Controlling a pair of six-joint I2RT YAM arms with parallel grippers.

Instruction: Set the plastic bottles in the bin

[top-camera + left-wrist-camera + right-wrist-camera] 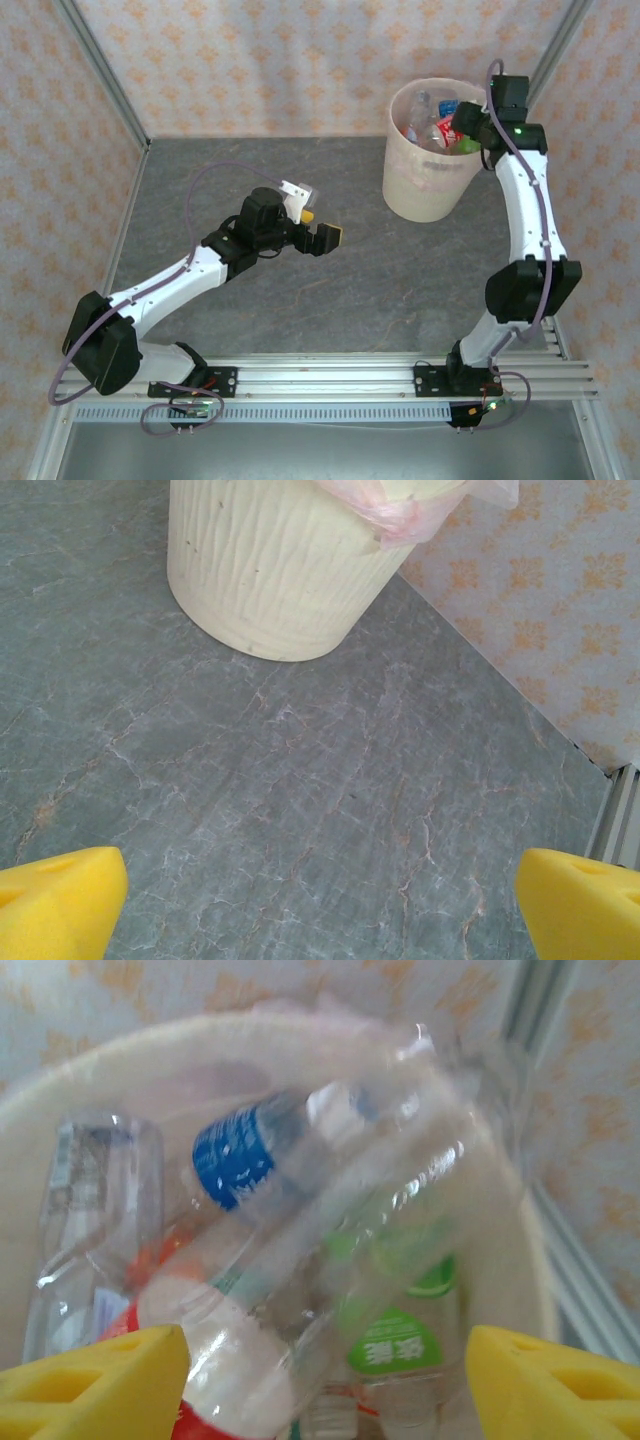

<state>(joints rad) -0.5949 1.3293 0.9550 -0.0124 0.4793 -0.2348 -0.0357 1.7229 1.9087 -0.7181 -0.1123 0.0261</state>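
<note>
The right arm is arching over the bin (425, 190) at the table's (380, 280) far right corner, the right gripper (325, 1370) pointing down, jaws apart, above the bottles (432, 125) lying inside. The left arm is reaching over mid-table, the left gripper (320, 226) spreading wide.

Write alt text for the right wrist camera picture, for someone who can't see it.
A blurred clear plastic bottle slants across a pile of bottles inside the pale bin, among them a blue-labelled bottle and a green-labelled bottle. The yellow fingertips of the right claw sit spread apart in the bottom corners.
</note>
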